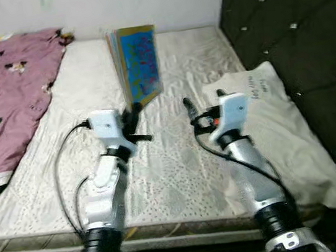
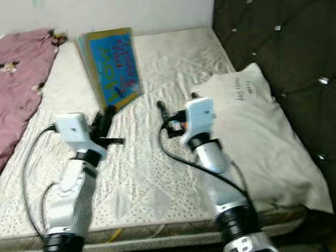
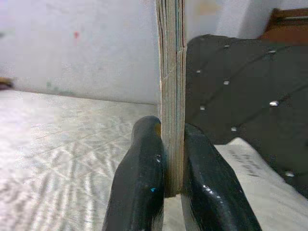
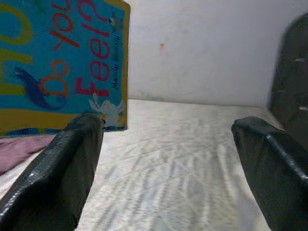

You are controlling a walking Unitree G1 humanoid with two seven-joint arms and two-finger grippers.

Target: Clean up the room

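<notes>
Pink blanket [image 1: 7, 92]: far left on mattress [image 1: 182, 180] | Left gripper [image 3: 171, 163]: fingers [image 3: 139, 183] clamped on lower edge of blue book [image 1: 139, 64], held upright above mattress | Right gripper [image 4: 166, 159]: fingers [image 4: 67, 163] spread wide, nothing held, book beyond its left finger | Pillow [image 1: 281, 129]: right, beside dark headboard [image 1: 298, 26].

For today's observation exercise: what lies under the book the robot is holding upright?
The book, pinched at its lower corner by the left gripper, stands over the white mattress. Its bottom edge does not touch the mattress; the gripper holds it well above.
</notes>
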